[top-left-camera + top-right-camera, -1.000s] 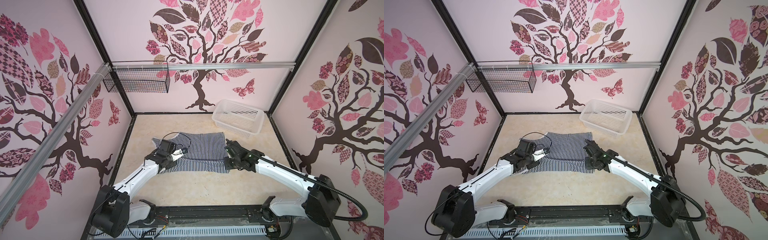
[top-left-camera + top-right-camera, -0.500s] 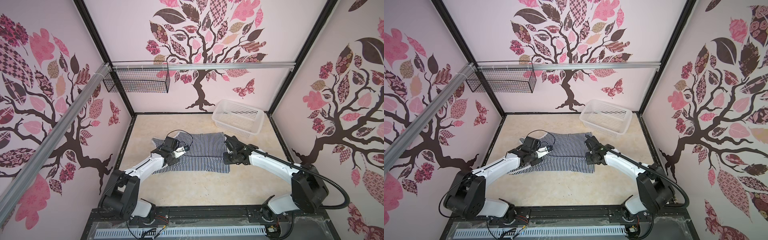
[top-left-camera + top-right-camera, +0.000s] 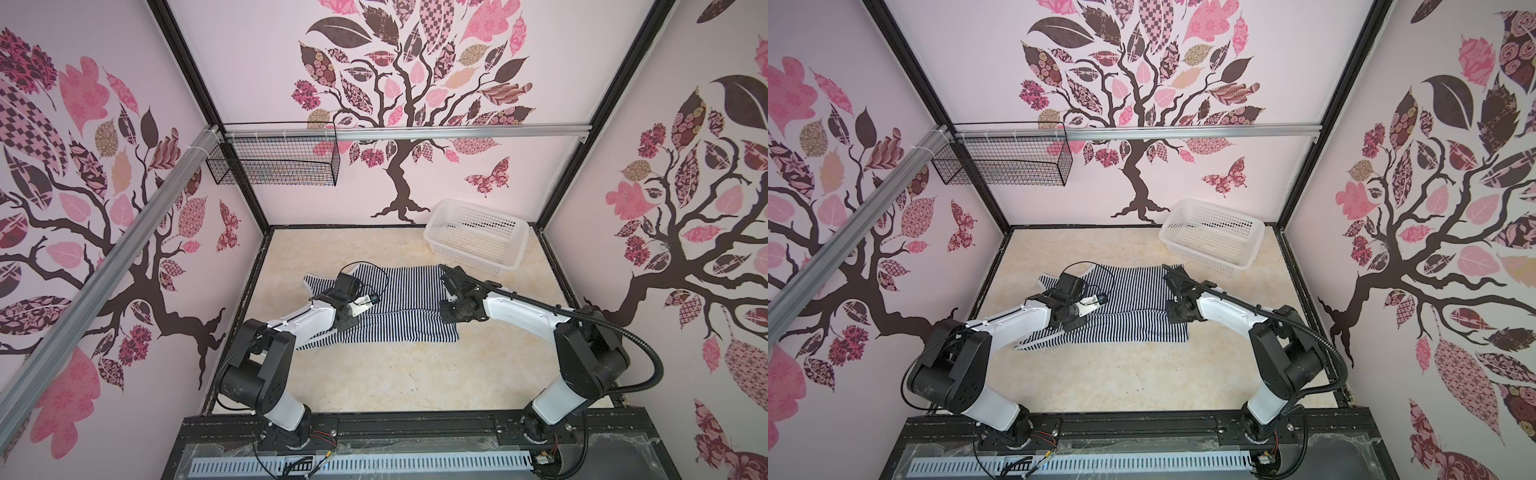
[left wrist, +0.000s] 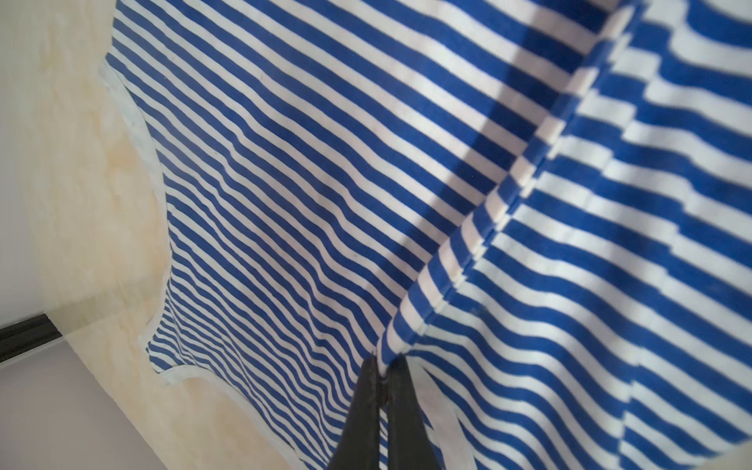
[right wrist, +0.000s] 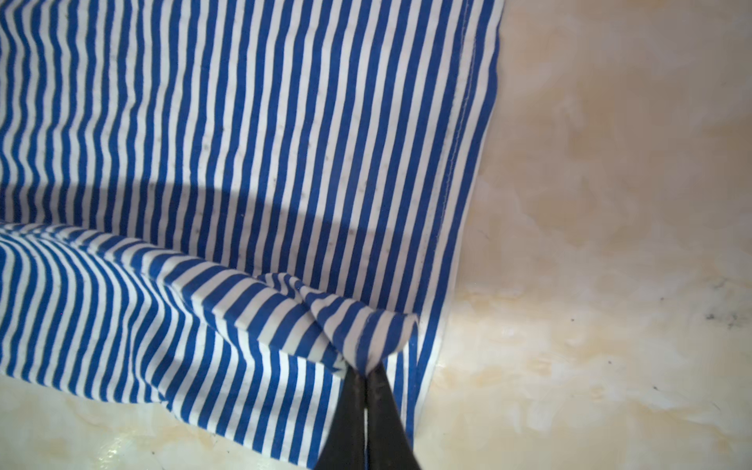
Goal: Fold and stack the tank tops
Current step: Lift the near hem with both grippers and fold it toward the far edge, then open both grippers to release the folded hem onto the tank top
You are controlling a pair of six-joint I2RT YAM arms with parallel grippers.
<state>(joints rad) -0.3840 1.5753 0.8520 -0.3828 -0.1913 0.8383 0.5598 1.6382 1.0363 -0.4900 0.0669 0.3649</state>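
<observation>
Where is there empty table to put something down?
Biggest bare patch: the table between the tank top and the black front rail. A smaller one lies left of the white basket. The middle is crowded with both arms.

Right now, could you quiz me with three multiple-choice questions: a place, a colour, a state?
1. The white basket stands: A. at the far right corner of the table B. at its near left corner C. in its middle
2. The tank top has stripes of: A. red and white B. blue and white C. green and black
3. The left tool and the right tool are: A. both open B. both shut on the tank top C. one open, one shut
Answers: 1 A, it sits by the back wall; 2 B, as both wrist views show; 3 B, each pinches a fold of fabric.
</observation>
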